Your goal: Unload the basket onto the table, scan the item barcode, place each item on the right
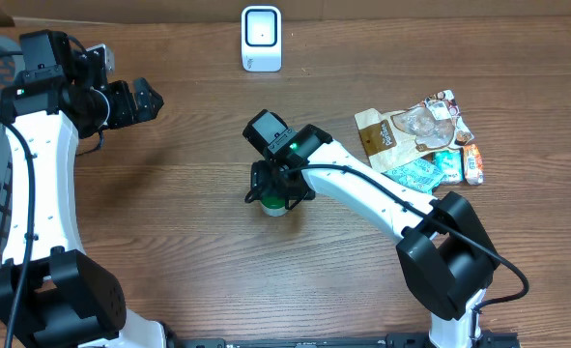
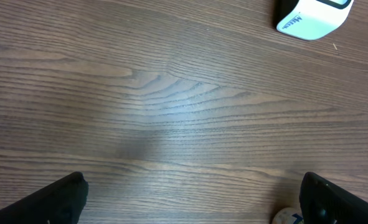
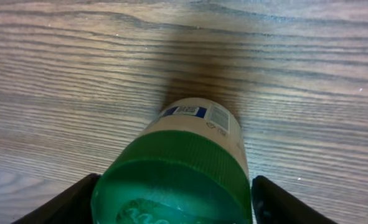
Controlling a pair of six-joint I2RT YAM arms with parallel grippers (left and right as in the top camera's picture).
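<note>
- Right gripper [image 1: 277,188]: centre of the overhead frame, pointing down over the bottle [image 1: 275,204].
- Right wrist view: right gripper [image 3: 171,186] is partly closed around the bottle's [image 3: 190,155] green cap [image 3: 171,186]. One of its fingers [image 3: 59,205] is at lower left and the other at lower right, both against the cap's sides with no gap showing.
- The bottle stands upright on the table [image 1: 188,222], just below frame centre. It has a pale body under the cap.
- The label [image 3: 202,115] faces the top of the wrist frame. Its print is too small to read.
- Left gripper [image 1: 138,100]: upper left of the overhead frame, well apart from the bottle.
- Left wrist view: left gripper [image 2: 191,186] has its jaws spread wide, with fingers [image 2: 53,202] in the bottom corners. Bare table [image 2: 171,112] and a pale round object beside the right finger show between them, and the gripper holds and touches nothing.
- Scanner [image 1: 261,39]: white, at top centre of the overhead frame and well apart from the bottle. It also shows in the upper right corner of the left wrist view [image 2: 311,15].
- Snack packets [image 1: 420,140]: piled at the right of the overhead frame, away from both grippers.
</note>
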